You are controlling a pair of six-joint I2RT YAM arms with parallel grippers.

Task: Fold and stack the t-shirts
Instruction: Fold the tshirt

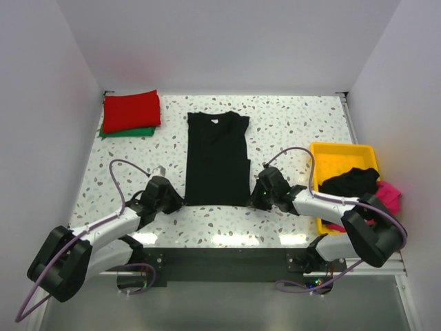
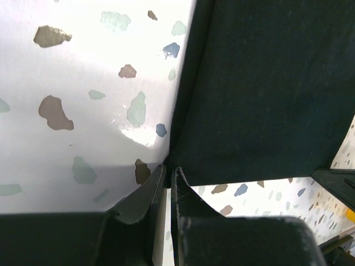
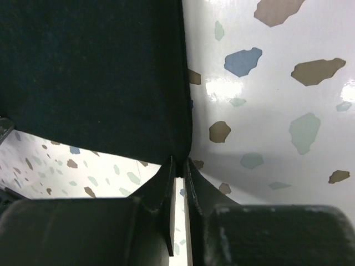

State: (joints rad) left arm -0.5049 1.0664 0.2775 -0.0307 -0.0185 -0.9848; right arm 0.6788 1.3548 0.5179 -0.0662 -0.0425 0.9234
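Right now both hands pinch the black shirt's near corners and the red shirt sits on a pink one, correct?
No: top view shows the red shirt on a green one, not pink. The left hand and right hand pinch the near corners of the black shirt.

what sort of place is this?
Probably a lab test cell: plain white walls box in a speckled table, two robot arms mounted at its near edge, a black t-shirt laid flat.

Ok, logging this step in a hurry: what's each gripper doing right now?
Left gripper: closed on the near left hem corner of the black t-shirt.
Right gripper: closed on its near right hem corner.
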